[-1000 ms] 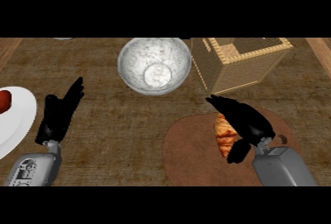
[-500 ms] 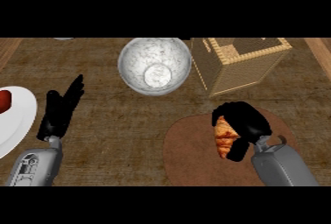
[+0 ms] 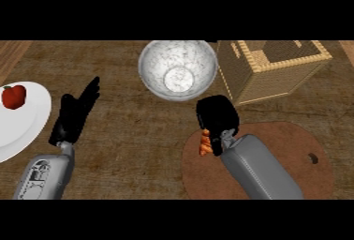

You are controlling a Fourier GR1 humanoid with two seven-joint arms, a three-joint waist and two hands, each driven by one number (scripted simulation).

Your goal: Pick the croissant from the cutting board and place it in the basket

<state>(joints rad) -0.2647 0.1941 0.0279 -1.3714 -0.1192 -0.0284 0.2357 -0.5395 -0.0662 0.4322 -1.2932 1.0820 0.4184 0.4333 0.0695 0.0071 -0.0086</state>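
Only an orange-brown sliver of the croissant [image 3: 204,143] shows, at the left side of my right hand [image 3: 218,119], whose fingers are curled round it. Hand and croissant are over the left part of the round brown cutting board [image 3: 290,154]. The woven basket [image 3: 273,68] stands at the back right, beyond the hand, with its mouth facing up. At the left, my left hand [image 3: 74,115] rests open with fingers pointing up, away from everything.
A marbled white bowl [image 3: 178,69] sits at the back centre, just left of the basket. A white plate [image 3: 24,122] with a red pepper [image 3: 14,96] lies at the left edge. The board has a small hole [image 3: 314,158] near its right side.
My right hand has closed round the croissant and shifted left and toward the back, with the forearm swinging in over the board. The left hand has stayed put.
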